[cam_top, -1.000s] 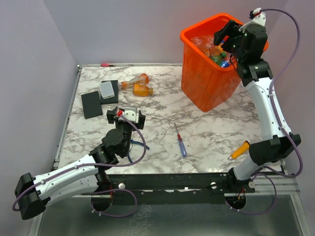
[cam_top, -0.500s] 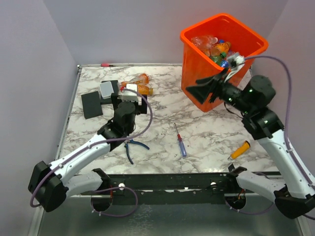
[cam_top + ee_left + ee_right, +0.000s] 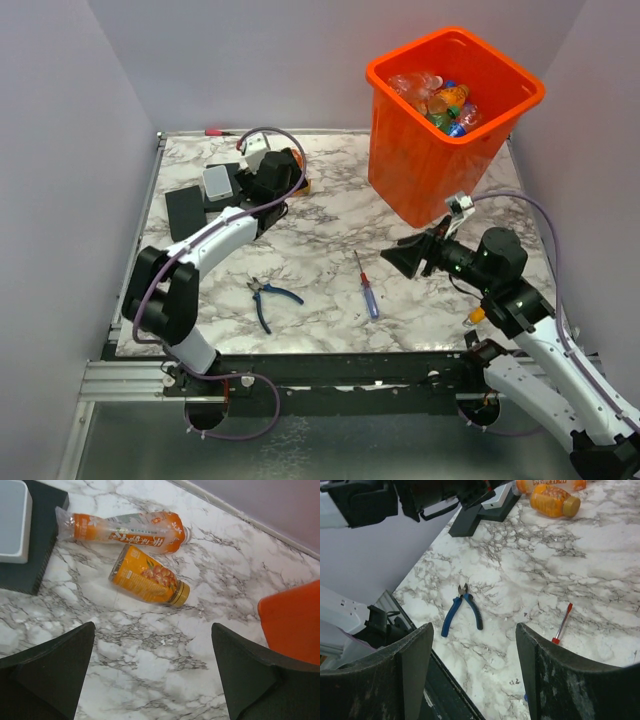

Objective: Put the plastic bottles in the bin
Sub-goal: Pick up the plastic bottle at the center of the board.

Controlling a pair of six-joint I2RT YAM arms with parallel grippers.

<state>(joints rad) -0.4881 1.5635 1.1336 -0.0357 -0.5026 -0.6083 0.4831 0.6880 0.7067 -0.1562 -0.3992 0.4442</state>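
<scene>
Two plastic bottles lie on the marble table at the back left: a long clear-and-orange one (image 3: 125, 527) and a short orange one (image 3: 147, 577). My left gripper (image 3: 152, 627) is open and empty, hovering just short of them. In the top view my left gripper (image 3: 283, 172) covers them except an orange edge (image 3: 301, 185). The orange bin (image 3: 430, 170) stands at the back right with several bottles (image 3: 440, 100) inside; its wall shows in the left wrist view (image 3: 295, 620). My right gripper (image 3: 402, 256) is open and empty, well above the table in front of the bin.
Blue-handled pliers (image 3: 268, 300) and a blue-and-red screwdriver (image 3: 366, 285) lie near the front edge. Black blocks (image 3: 186, 212) and a grey box (image 3: 218, 180) sit at the left. An orange-handled tool (image 3: 478, 312) lies by the right arm.
My right arm has swung from above the bin down in front of it. My left gripper has moved farther back, to the two bottles.
</scene>
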